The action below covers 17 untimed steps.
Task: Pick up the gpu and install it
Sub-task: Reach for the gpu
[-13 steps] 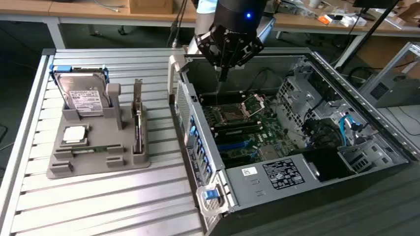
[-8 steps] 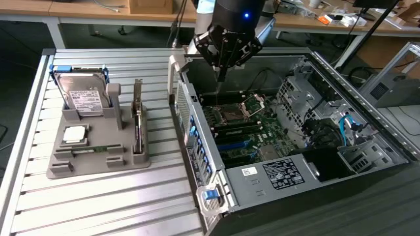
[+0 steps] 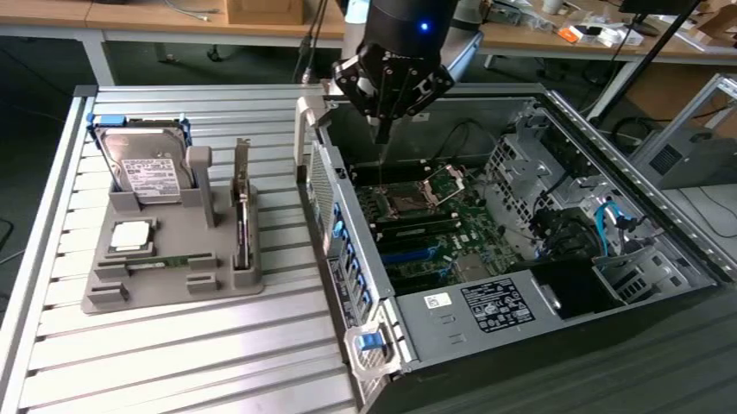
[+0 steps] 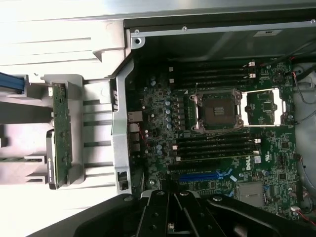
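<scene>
**Hand closed over the open case, gpu in its holder**

We see the hand (image 3: pixel 381 131) hanging above the back of the open computer case (image 3: pixel 645 226). Its fingers are drawn together into one narrow tip, with nothing between them. In the wrist view the hand (image 4: pixel 170 198) points down at the motherboard (image 4: pixel 163 123), near the blue slot (image 4: pixel 197 176) and beside the open processor socket (image 4: pixel 217 108).

The gpu (image 3: pixel 242 216) is well apart from the hand. It stands on its long edge in a slot of the grey holder (image 3: pixel 150 295), on the side of the holder nearest the case. The holder lies on the slatted metal surface (image 3: pixel 173 354), at the exterior view's left of the case.

From the exterior view we see the gpu almost edge-on: a thin, flat card, dark along its length, with a pale silver metal bracket rising at the end farther from the camera. It stands upright, or very nearly so. We cannot make out its fan from this angle.

In the wrist view the gpu (image 4: pixel 62 133) shows as a long, narrow strip of green circuit board dotted with small components, held between the holder's pale grey posts. It lies just beside the case's outer wall without touching it.

In the same holder we see the silver hard drive (image 3: pixel 148 177) with its white label. It stands in the slot on the far side of the gpu from the case.
</scene>
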Motion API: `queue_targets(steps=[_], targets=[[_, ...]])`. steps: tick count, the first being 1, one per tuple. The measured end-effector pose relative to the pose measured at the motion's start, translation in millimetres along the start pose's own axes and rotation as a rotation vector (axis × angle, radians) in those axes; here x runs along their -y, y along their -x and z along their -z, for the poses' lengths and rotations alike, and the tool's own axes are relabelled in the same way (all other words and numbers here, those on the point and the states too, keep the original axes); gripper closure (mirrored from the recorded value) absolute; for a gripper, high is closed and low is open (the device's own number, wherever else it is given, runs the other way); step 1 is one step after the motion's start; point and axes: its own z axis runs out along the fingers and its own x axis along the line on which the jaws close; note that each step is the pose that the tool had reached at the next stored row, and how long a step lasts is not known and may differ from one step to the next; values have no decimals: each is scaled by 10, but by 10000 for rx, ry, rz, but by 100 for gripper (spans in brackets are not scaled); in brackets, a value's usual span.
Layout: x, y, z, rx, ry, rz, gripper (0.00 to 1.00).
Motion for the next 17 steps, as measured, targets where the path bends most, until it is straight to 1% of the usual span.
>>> queue_targets(steps=[17], targets=[[8, -101, 3, 0, -1, 1, 90]])
